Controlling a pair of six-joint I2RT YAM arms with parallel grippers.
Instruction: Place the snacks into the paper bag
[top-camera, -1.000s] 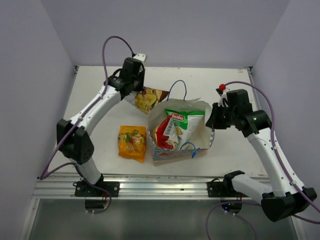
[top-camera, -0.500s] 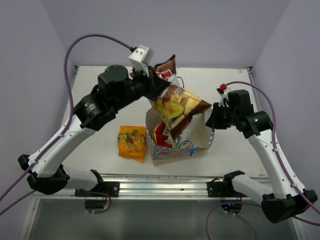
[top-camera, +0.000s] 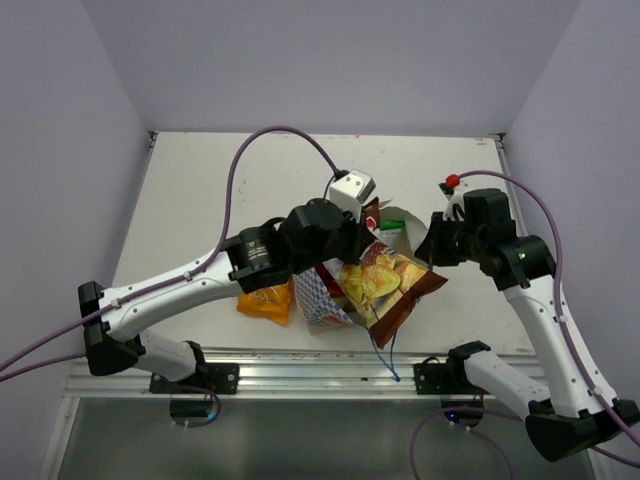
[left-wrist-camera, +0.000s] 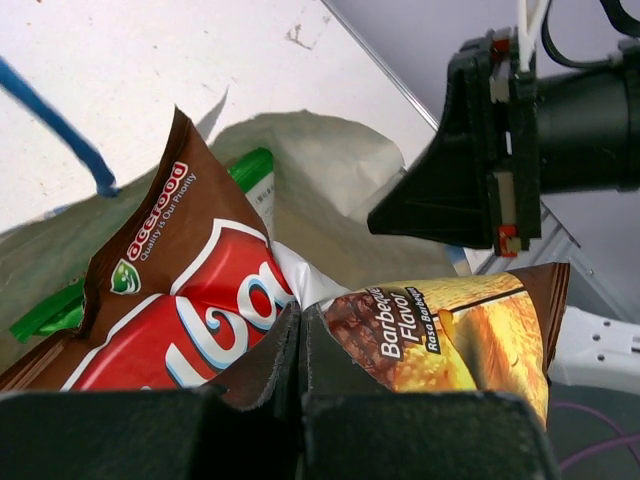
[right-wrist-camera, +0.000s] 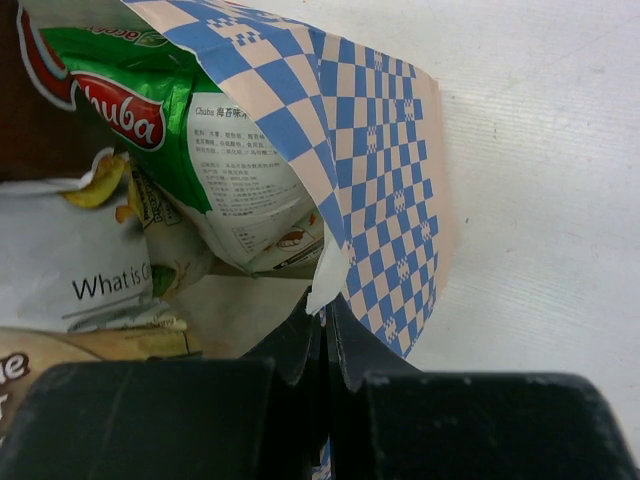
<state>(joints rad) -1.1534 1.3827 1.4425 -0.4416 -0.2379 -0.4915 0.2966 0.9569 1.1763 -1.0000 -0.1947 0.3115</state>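
My left gripper (top-camera: 360, 240) (left-wrist-camera: 300, 322) is shut on the middle of the brown-white barbecue snack packet (top-camera: 388, 285) (left-wrist-camera: 200, 310), which hangs tilted over the mouth of the paper bag (top-camera: 318, 297) (left-wrist-camera: 330, 180). A green-white packet (left-wrist-camera: 252, 172) (right-wrist-camera: 130, 110) stands inside the bag, beside a white packet back (right-wrist-camera: 80, 275). My right gripper (top-camera: 433, 240) (right-wrist-camera: 322, 305) is shut on the bag's right rim, its blue checked outside (right-wrist-camera: 390, 170) folded over. The orange-yellow packet (top-camera: 265, 301) lies on the table left of the bag, partly under my left arm.
A blue cord handle (top-camera: 385, 350) trails from the bag over the table's front edge near the metal rail (top-camera: 320, 375). Purple-grey walls close in the table (top-camera: 200, 190) on three sides. The left arm lies low across the front left.
The left arm swung from the back of the table forward and up over the bag, carrying the brown packet with it. The right gripper kept its hold on the rim.
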